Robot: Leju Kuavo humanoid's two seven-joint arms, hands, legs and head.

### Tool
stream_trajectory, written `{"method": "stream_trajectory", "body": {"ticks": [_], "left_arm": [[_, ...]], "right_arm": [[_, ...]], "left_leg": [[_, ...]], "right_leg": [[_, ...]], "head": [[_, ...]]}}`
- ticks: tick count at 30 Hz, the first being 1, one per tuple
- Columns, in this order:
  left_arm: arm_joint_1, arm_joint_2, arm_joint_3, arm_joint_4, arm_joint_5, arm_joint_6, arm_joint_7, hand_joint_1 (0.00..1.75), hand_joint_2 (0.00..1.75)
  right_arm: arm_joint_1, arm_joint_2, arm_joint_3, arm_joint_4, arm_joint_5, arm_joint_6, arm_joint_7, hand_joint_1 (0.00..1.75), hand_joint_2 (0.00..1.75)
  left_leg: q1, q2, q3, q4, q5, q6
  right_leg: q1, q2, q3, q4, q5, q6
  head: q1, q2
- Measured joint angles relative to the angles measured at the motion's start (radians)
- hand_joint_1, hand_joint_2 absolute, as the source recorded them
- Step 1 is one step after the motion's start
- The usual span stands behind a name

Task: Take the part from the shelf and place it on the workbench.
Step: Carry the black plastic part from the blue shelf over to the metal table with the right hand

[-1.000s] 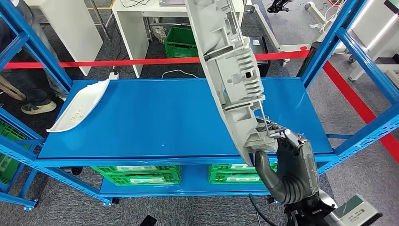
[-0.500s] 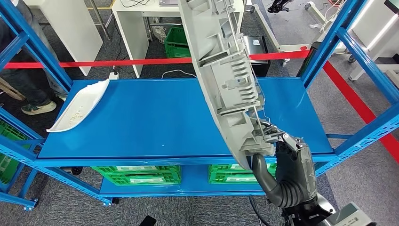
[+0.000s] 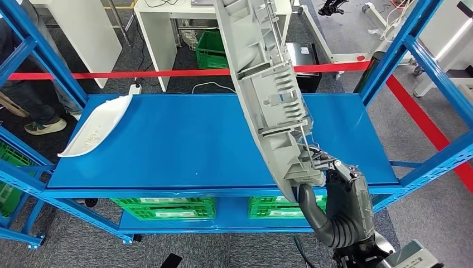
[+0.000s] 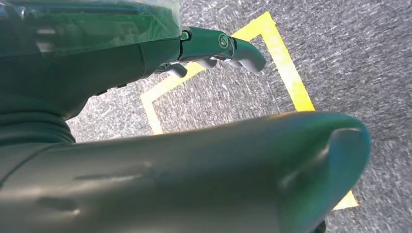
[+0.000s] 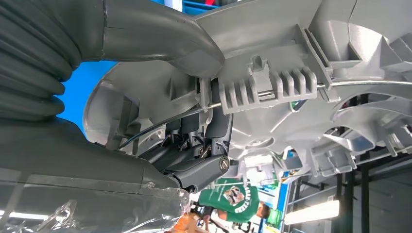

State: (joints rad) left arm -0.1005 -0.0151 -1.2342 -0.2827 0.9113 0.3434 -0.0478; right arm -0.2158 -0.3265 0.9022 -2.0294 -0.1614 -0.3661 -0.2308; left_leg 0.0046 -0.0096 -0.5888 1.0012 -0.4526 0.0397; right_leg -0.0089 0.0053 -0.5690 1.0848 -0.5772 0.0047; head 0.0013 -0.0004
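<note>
Head view, part: the long grey moulded part [image 3: 266, 84] stands nearly on end above the blue shelf board [image 3: 167, 145], lifted off it, its lower end at the board's near right edge.
Head view, right hand: the right hand [image 3: 337, 204] grips that lower end from below.
Head view, other: a white curved part [image 3: 97, 125] lies at the board's far left edge.
Left wrist view, left hand: the left hand [image 4: 194, 145] hangs over grey floor, fingers apart, holding nothing.
Right wrist view, grip: thumb and fingers [image 5: 214, 126] clamp ribbed structure.
Handling: probably light, stiff plastic; long and top-heavy from one end, thin ribs and a wire rod likely fragile, so the sturdy end suits best.

Dark grey robot hand [image 3: 341, 206] with ribbed cover, visible screws.
</note>
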Motion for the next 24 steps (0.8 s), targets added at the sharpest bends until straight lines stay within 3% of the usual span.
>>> {"method": "stream_trajectory", "body": {"ticks": [2, 3, 4, 5, 6, 8, 9, 12, 14, 17, 18, 19, 20, 22, 24], "left_arm": [[0.000, 0.000, 0.001, 0.000, 0.000, -0.001, 0.000, 0.00, 1.75], [0.001, 0.000, 0.002, 0.000, 0.000, -0.002, 0.000, 0.00, 1.75], [0.002, 0.000, 0.003, 0.000, 0.000, -0.002, 0.000, 0.00, 1.75], [0.002, 0.000, 0.004, 0.000, 0.000, -0.002, 0.000, 0.00, 1.75], [0.002, 0.000, 0.006, 0.000, 0.000, -0.002, 0.000, 0.00, 1.75], [0.002, 0.000, 0.011, 0.000, 0.000, -0.002, 0.000, 0.00, 1.75], [0.002, 0.000, 0.014, 0.000, 0.000, -0.002, 0.000, 0.00, 1.75], [0.003, 0.000, 0.017, 0.001, 0.000, -0.002, 0.000, 0.00, 1.75], [0.002, 0.000, 0.018, 0.001, 0.000, -0.002, 0.000, 0.00, 1.75], [0.003, 0.000, 0.018, 0.002, 0.000, -0.003, 0.000, 0.00, 1.75], [0.004, 0.000, 0.018, 0.002, 0.000, -0.003, 0.000, 0.00, 1.75], [0.004, 0.000, 0.018, 0.002, 0.000, -0.004, 0.001, 0.00, 1.75], [0.005, -0.001, 0.018, 0.002, -0.001, -0.004, 0.001, 0.00, 1.75], [0.004, 0.000, 0.018, 0.002, -0.002, -0.005, 0.001, 0.00, 1.75], [0.002, 0.001, 0.018, 0.002, -0.002, -0.004, 0.001, 0.00, 1.75]], "right_arm": [[0.001, 0.000, 0.001, 0.000, 0.000, 0.000, 0.000, 1.75, 1.75], [0.002, 0.000, 0.001, 0.001, 0.000, 0.000, 0.000, 1.75, 1.75], [0.003, 0.000, 0.001, 0.001, 0.000, 0.000, 0.000, 1.75, 1.75], [0.003, 0.000, 0.001, 0.001, 0.000, 0.000, 0.000, 1.75, 1.75], [0.003, 0.000, 0.001, 0.001, 0.000, 0.000, 0.000, 1.75, 1.75], [0.003, 0.000, 0.001, 0.001, 0.000, 0.001, 0.000, 1.75, 1.75], [0.003, 0.000, 0.001, 0.001, 0.000, 0.001, 0.000, 1.75, 1.75], [0.003, 0.000, 0.001, 0.001, 0.000, 0.001, 0.000, 1.75, 1.75], [0.003, 0.000, 0.001, 0.001, 0.000, 0.001, 0.000, 1.75, 1.75], [0.003, 0.000, 0.001, 0.001, -0.001, 0.001, 0.001, 1.75, 1.75], [0.003, 0.000, 0.001, 0.002, -0.001, 0.001, 0.001, 1.75, 1.75], [0.003, 0.000, 0.001, 0.002, -0.002, 0.001, 0.002, 1.75, 1.75], [0.003, 0.000, 0.001, 0.003, -0.002, 0.001, 0.003, 1.75, 1.75], [0.003, 0.000, 0.001, 0.003, -0.003, 0.001, 0.005, 1.75, 1.75], [0.002, 0.000, 0.000, 0.003, -0.003, 0.001, 0.006, 1.75, 1.75]], "left_leg": [[0.001, 0.000, 0.001, -0.001, -0.001, 0.001], [0.002, 0.000, 0.001, 0.000, -0.002, 0.000], [0.003, 0.000, 0.002, 0.000, -0.004, -0.003], [0.005, -0.001, 0.004, 0.002, -0.006, -0.006], [0.008, -0.001, 0.006, 0.004, -0.009, -0.011], [0.010, -0.002, 0.008, 0.010, -0.017, -0.024], [0.010, -0.003, 0.008, 0.013, -0.019, -0.031], [0.011, -0.002, 0.009, 0.014, -0.020, -0.051], [0.013, -0.001, -0.001, 0.042, -0.049, -0.062], [0.013, -0.001, -0.065, 0.212, -0.147, -0.069], [0.013, -0.001, -0.083, 0.263, -0.164, -0.069], [0.012, -0.001, -0.089, 0.284, -0.162, -0.066], [0.011, -0.001, -0.078, 0.269, -0.141, -0.062], [0.004, -0.001, -0.018, 0.150, -0.078, -0.043], [-0.005, -0.001, 0.036, 0.047, -0.046, -0.027]], "right_leg": [[-0.004, 0.000, -0.070, 0.134, -0.056, 0.006], [-0.007, -0.001, -0.098, 0.182, -0.065, 0.009], [-0.009, -0.001, -0.111, 0.195, -0.052, 0.011], [-0.011, -0.001, -0.104, 0.166, -0.018, 0.013], [-0.013, -0.002, -0.081, 0.106, 0.025, 0.015], [-0.012, -0.003, -0.026, -0.015, 0.078, 0.013], [-0.011, -0.003, -0.011, -0.048, 0.085, 0.009], [-0.007, 0.000, -0.009, -0.063, 0.080, -0.016], [-0.009, -0.002, -0.008, -0.065, 0.085, -0.032], [-0.006, -0.004, -0.008, -0.066, 0.088, -0.043], [-0.003, -0.003, -0.009, -0.065, 0.089, -0.044], [0.000, -0.003, -0.009, -0.064, 0.089, -0.045], [0.003, -0.002, -0.009, -0.064, 0.088, -0.046], [0.009, 0.000, -0.009, -0.062, 0.088, -0.047], [0.012, 0.001, -0.011, -0.062, 0.091, -0.043]], "head": [[0.003, 0.000], [0.003, 0.000], [0.004, 0.000], [0.004, 0.000], [0.004, 0.000], [0.007, 0.000], [0.008, 0.000], [0.008, 0.000], [0.003, 0.000], [-0.010, 0.000], [-0.012, 0.000], [-0.014, 0.000], [-0.015, 0.000], [-0.018, 0.000], [-0.019, 0.000]]}}
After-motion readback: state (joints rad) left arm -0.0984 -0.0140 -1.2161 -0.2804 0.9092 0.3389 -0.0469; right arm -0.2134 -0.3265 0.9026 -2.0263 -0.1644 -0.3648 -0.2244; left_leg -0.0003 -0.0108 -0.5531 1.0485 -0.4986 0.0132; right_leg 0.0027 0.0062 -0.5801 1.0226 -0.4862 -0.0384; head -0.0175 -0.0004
